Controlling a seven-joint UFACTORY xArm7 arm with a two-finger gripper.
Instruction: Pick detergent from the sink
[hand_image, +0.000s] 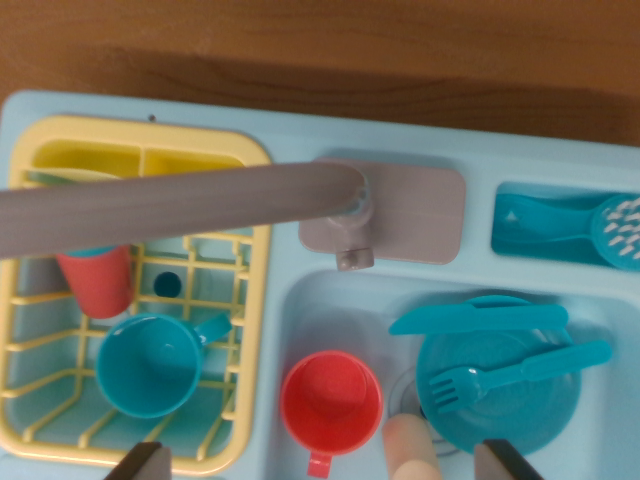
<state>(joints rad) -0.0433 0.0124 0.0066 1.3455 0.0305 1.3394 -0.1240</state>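
The detergent, seemingly the pale peach rounded bottle top, stood in the sink at the bottom edge of the wrist view, touching or just beside the red cup on one side and the blue plate on the other. It sat between the two dark fingertips of the gripper, which were spread wide and held nothing, probably so they could straddle the bottle from above. A fork and knife lay on the plate, out of the way. The grey faucet swung over the yellow rack, leaving the sink open. The rack held a blue cup and another red one; a brush lay in the far corner tray.
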